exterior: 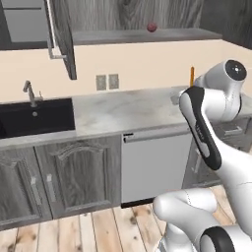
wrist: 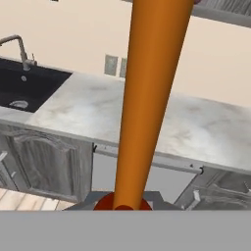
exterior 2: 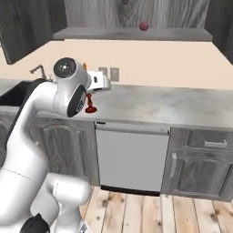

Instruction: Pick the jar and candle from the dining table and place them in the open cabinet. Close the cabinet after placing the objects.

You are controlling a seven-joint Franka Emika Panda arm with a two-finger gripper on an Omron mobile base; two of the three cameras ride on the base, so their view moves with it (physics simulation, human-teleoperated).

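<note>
Your gripper [exterior 2: 93, 93] is clamped tight on the candle [wrist: 147, 98], upright in front of the counter for shelving.

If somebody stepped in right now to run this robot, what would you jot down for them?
Gripper: shut on the candle, carried upright in front of the marble counter with the sink.
Cabinet: door open, upper left. A small red ball sits on the shelf above the counter.
Done: candle picked up.
Left: set the candle in the cabinet, see to the jar, shut the door.
</note>
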